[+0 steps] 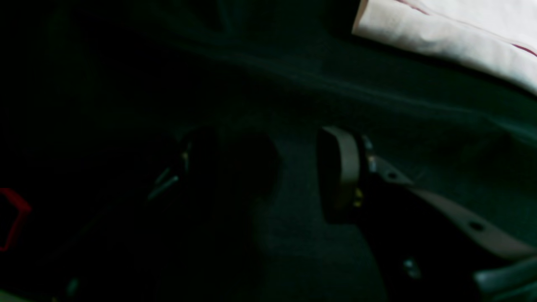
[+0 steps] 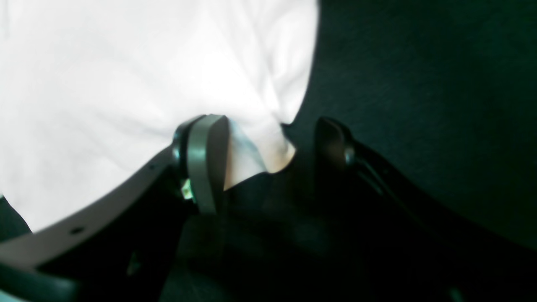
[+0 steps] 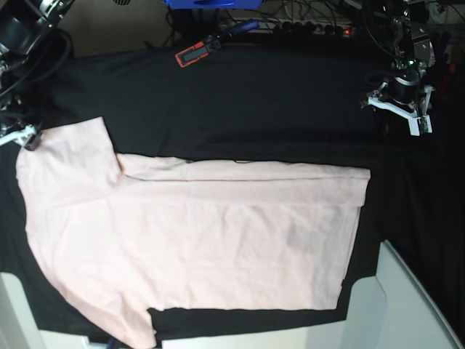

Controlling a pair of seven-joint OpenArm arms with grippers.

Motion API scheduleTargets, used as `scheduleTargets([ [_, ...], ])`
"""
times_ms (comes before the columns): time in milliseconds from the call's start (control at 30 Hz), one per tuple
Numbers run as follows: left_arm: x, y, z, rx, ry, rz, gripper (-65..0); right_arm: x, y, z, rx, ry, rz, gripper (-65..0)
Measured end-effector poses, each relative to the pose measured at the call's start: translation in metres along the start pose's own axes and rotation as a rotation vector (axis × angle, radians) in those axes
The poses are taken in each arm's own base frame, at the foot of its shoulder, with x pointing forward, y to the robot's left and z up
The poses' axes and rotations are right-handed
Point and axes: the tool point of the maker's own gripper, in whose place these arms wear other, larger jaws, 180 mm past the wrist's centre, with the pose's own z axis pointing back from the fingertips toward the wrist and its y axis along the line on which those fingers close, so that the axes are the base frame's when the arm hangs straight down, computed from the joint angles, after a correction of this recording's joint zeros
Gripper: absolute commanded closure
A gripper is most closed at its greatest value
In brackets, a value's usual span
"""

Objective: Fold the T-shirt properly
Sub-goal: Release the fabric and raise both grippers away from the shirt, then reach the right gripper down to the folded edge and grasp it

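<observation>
The pale pink T-shirt [image 3: 196,240] lies spread on the black table cover [image 3: 276,102], plain side up, with its top edge folded over in a long strip. My right gripper [image 3: 22,137] is at the tip of the upper left sleeve. In the right wrist view this gripper [image 2: 268,155] stands open, and the sleeve corner [image 2: 277,151] lies between its fingers, beside the grey pad [image 2: 205,163]. My left gripper [image 3: 401,110] hovers over bare black cloth, well off the shirt's right end. Close up, the left gripper [image 1: 268,172] is open and holds nothing, and the shirt edge [image 1: 440,33] shows at top right.
A red and black device [image 3: 196,52] lies at the table's back edge, with a blue object [image 3: 211,3] and cables behind it. White panels stand at the front right [image 3: 414,305] and front left [image 3: 14,313]. A red object [image 1: 10,218] shows at the left wrist view's edge.
</observation>
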Motion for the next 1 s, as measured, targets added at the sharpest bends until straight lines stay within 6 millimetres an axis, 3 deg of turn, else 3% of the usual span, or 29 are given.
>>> scheduleTargets([
  [367,0.000,0.000,0.000,0.001,0.000,0.000,-36.4,-0.007,-0.011,-0.002,-0.007,0.024,-0.015,-31.8],
  [533,0.000,0.000,0.000,0.000,0.000,0.000,-36.4,-0.011,-0.002,-0.004,0.009,0.019,-0.030,-14.5],
  [667,0.000,0.000,0.000,0.001,-0.001,0.000,-36.4,-0.013,0.002,-0.006,0.016,0.022,-0.034,-8.3],
  [733,0.000,0.000,0.000,0.000,0.000,0.001,-36.4,-0.013,0.003,-0.006,0.017,0.025,-0.033,-1.6],
  [1000,0.000,0.000,0.000,0.000,0.000,0.001,-36.4,-0.013,0.004,-0.005,0.018,0.030,-0.027,0.0],
])
